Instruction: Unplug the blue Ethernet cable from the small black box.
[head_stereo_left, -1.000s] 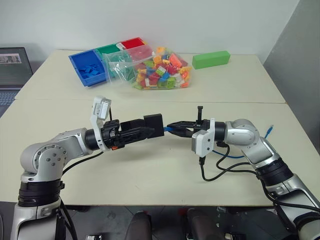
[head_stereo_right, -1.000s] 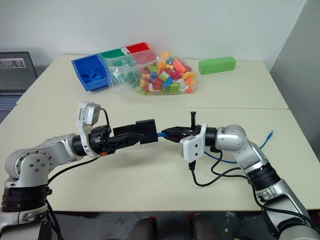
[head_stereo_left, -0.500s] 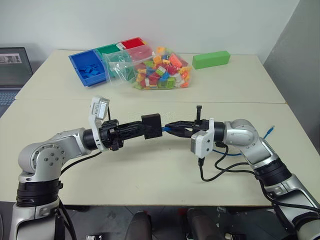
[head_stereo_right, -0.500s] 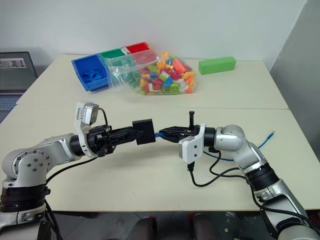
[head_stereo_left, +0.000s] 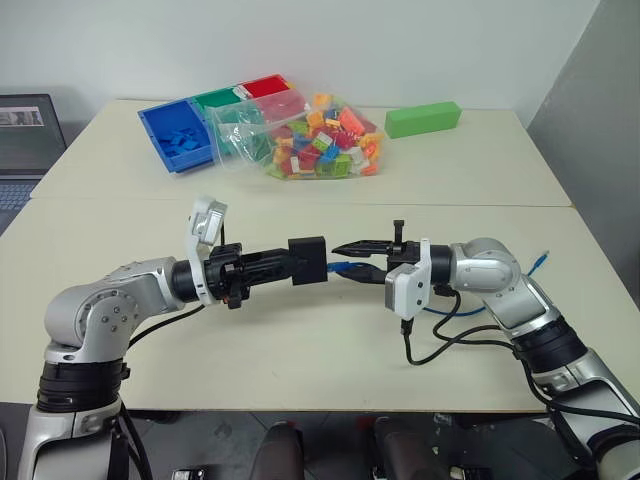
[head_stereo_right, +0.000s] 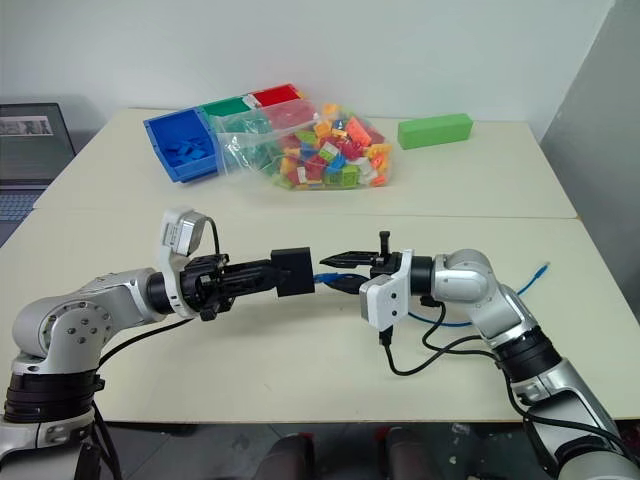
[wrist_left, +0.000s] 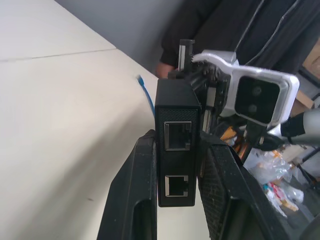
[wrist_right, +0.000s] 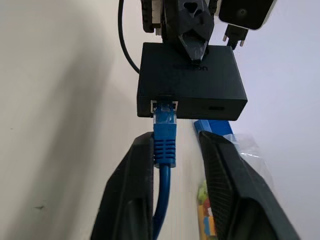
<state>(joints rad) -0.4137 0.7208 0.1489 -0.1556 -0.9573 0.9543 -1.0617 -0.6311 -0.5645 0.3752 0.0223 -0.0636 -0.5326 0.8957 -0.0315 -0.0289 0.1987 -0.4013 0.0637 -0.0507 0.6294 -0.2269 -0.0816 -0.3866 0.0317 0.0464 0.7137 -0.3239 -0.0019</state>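
Observation:
The small black box (head_stereo_left: 308, 260) hangs above the table with my left gripper (head_stereo_left: 292, 263) shut on it. The left wrist view shows the box (wrist_left: 177, 115) clamped between the two fingers (wrist_left: 135, 200), its two open ports facing the camera. The blue Ethernet cable (wrist_right: 164, 135) sits plugged into a port on the box (wrist_right: 192, 80). My right gripper (wrist_right: 176, 139) is open, with one finger on each side of the plug's boot and a gap on one side. The cable (head_stereo_left: 455, 308) trails back over the table to its loose end (head_stereo_left: 540, 262).
At the back of the table lie a clear bag of coloured bricks (head_stereo_left: 320, 135), a blue bin (head_stereo_left: 178, 135) with green and red bins beside it, and a green block (head_stereo_left: 422, 118). A laptop (head_stereo_left: 25, 135) is at the far left. Black wrist cables (head_stereo_left: 440, 345) loop under my right arm.
My left gripper has shut tight on the box. My right gripper's fingers have spread apart around the blue plug. Both hands stay where they were.

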